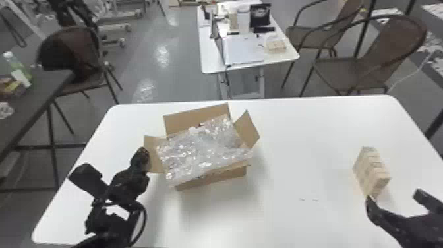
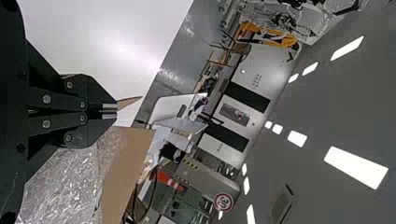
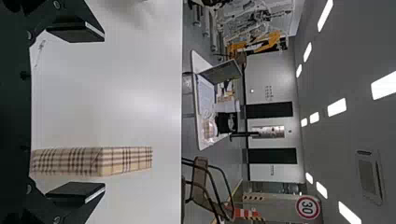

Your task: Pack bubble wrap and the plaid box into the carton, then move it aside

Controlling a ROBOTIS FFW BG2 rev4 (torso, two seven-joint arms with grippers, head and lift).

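Carton: brown cardboard carton, left of centre on the white worktop, with its flaps spread open
Bubble wrap: clear, shiny sheet filling the carton's opening and lying over its near rim
Left hand: black, 2-fingered, at the carton's left side, fingers clenched on the left flap; in the left wrist view a corner of cardboard sticks out past the fingertips
Right hand: black, 2-fingered, over the worktop's near right corner area, released, fingers wide apart and holding nothing
Plaid box: beige box with dark checks, near the worktop's right edge and well apart from the carton, standing on a narrow side; it is just beyond the right hand, close to 1 fingertip, and whether they touch I cannot tell
Worktop marks: 2 tiny dark specks between the carton and the right hand
Behind: a smaller white table past the far edge, with 2 brown chairs to its right
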